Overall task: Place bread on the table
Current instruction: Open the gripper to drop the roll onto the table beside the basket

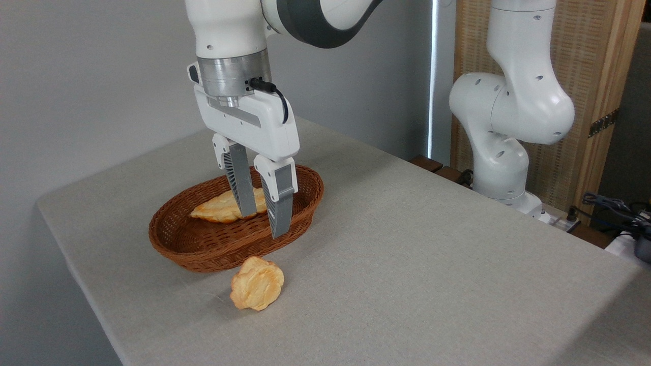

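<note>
1 bread (257, 283), a small round bun with a lumpy, cracked golden-yellow crust, lies on the table (432, 244), just in front of the basket's near rim. The table top is 1 large rectangle of light grey cloth with a fine woven texture. 1 oval basket (203, 249) of brown wicker stands behind the bun, and 1 longer golden loaf (218, 208) lies inside it. The gripper (262, 216) hangs above the basket with its 2 grey ribbed fingers (240, 183) apart at a moderate width, holding nothing. 1 white robot arm base (508, 127) stands at the right.
</note>
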`<state>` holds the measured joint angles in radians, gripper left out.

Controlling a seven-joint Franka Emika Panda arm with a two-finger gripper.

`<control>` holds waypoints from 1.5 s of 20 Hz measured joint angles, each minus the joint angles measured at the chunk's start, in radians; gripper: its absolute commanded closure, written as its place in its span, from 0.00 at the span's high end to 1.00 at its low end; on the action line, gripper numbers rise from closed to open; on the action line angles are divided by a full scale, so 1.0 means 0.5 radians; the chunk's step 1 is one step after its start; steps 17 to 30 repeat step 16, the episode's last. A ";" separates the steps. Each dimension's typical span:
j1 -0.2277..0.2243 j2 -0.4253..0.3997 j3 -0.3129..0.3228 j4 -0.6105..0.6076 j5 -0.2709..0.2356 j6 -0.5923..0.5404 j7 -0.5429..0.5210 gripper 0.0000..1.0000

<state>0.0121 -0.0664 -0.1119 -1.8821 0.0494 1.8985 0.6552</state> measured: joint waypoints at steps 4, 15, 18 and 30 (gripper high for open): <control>-0.001 -0.003 0.000 0.000 0.000 0.000 -0.002 1.00; 0.000 -0.047 0.041 0.042 -0.272 0.001 -0.015 1.00; -0.001 -0.047 0.040 0.042 -0.272 0.001 -0.015 1.00; -0.001 -0.047 0.040 0.042 -0.272 0.001 -0.015 1.00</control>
